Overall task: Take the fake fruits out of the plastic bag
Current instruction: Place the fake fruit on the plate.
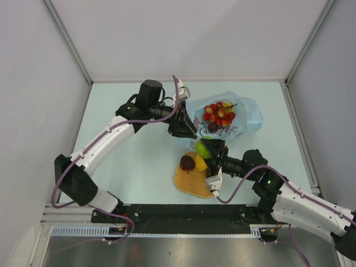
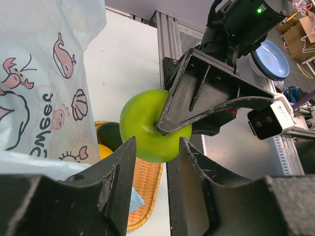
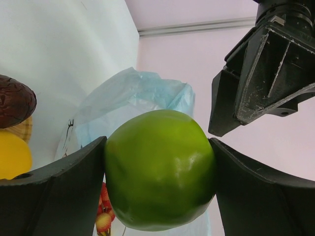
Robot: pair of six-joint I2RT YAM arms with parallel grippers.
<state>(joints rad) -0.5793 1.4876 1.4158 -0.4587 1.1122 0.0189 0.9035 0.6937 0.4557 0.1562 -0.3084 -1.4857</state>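
Clamped between the two fingers of my right tool [image 3: 160,147] is the green apple [image 3: 160,177], filling the gap from pad to pad, so that tool is pinching the apple at its sides. From above, the apple [image 1: 203,147] hangs off the table [image 1: 139,161], over the far edge of the orange woven tray [image 1: 192,181] and just near the mouth of the plastic bag [image 1: 247,114]. My left tool [image 2: 156,147] points at it from the far left; its fingers stand partly spread with nothing between them, their tips short of the apple [image 2: 147,125] and not touching it. On the tray lie a dark plum [image 1: 187,162] and a yellow fruit [image 1: 201,163] side by side, and my left wrist view shows the same plum there as well, beside the apple. The bag lies on the table beyond the tray, crinkled, pale blue, printed with small sea creatures [image 2: 64,46]. Inside it the bunch of red berries [image 1: 218,113] shows through the open top, with one dark round fruit [image 1: 213,127] at the mouth, close to my left tool's tips
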